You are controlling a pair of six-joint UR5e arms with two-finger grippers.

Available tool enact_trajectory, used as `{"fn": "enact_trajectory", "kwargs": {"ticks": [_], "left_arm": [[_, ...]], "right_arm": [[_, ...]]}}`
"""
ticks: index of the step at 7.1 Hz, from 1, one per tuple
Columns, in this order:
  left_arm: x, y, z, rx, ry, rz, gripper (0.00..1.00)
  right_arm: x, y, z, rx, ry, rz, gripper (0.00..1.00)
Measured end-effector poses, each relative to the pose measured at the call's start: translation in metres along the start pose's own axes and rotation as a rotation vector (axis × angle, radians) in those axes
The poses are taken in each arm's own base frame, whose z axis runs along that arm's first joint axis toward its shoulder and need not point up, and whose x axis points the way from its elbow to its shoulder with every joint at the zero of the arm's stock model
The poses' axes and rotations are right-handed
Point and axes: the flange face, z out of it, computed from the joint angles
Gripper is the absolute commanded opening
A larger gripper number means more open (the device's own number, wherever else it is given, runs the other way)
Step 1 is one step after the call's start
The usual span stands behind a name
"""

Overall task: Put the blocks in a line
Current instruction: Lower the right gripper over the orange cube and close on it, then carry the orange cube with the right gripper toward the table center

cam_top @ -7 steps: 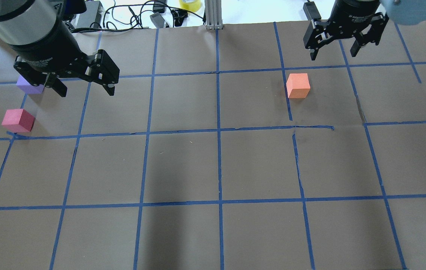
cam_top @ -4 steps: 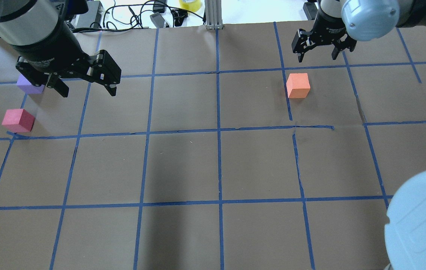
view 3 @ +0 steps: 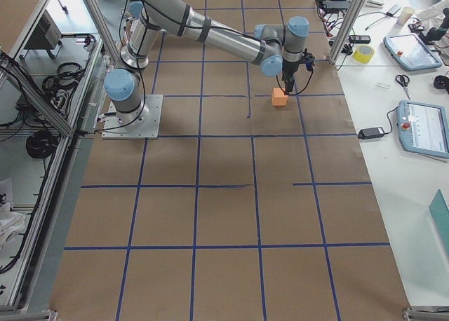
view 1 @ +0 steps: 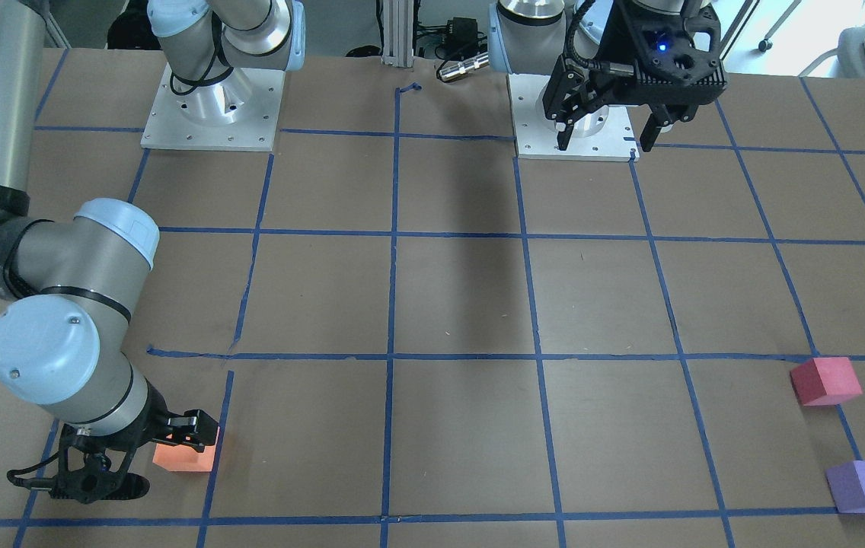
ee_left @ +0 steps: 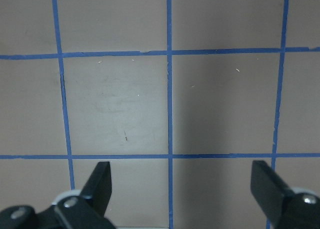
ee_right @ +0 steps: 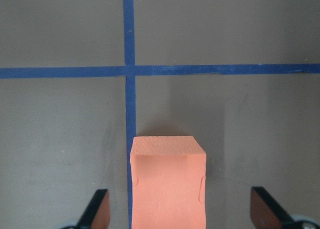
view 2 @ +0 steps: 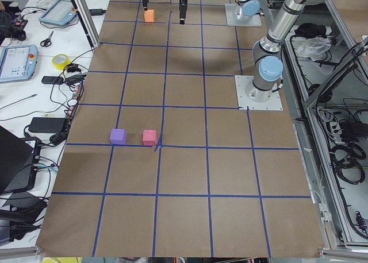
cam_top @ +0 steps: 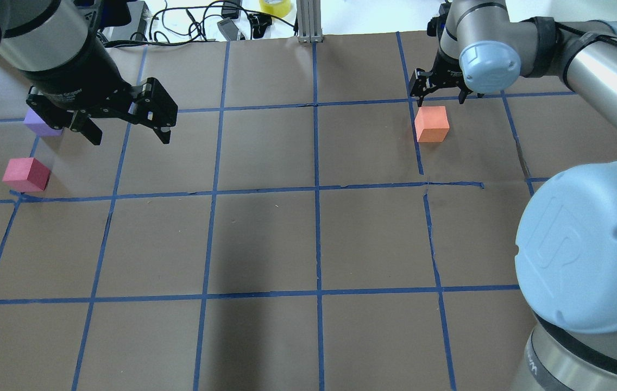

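The orange block (cam_top: 432,124) sits on the brown table at the far right. My right gripper (cam_top: 441,99) is open and low right over it; in the right wrist view the block (ee_right: 167,181) lies between the two fingers (ee_right: 95,211), not gripped. The pink block (cam_top: 26,174) and the purple block (cam_top: 41,124) stand apart at the far left; my left arm hides part of the purple one. My left gripper (cam_top: 129,136) is open and empty, held high to the right of the purple block. Its wrist view shows only bare table between the fingers (ee_left: 100,181).
Blue tape lines (cam_top: 316,190) divide the table into squares. My right arm's elbow (cam_top: 585,244) looms over the near right. Cables, a yellow tape roll (cam_top: 275,6) and a metal post (cam_top: 308,21) lie beyond the far edge. The arm bases (view 1: 212,106) stand at the robot's side.
My right arm has swung in and lowered its open gripper from the far right corner to above the orange block. The left gripper has barely moved. No block has moved.
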Motion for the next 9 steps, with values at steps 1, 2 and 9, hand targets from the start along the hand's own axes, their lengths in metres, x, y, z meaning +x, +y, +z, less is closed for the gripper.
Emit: {"fn": "enact_trajectory", "kwargs": {"ticks": [1, 2, 9], "left_arm": [[0.000, 0.001, 0.001, -0.002, -0.001, 0.001, 1.00], [0.000, 0.001, 0.002, -0.003, -0.001, 0.000, 1.00], [0.000, 0.002, 0.001, -0.001, 0.000, -0.001, 1.00]], "right_arm": [[-0.001, -0.001, 0.014, -0.010, -0.001, 0.000, 1.00], [-0.001, 0.001, 0.026, -0.026, -0.002, 0.000, 0.86], [-0.052, 0.016, -0.012, 0.025, -0.003, 0.028, 0.03]]}}
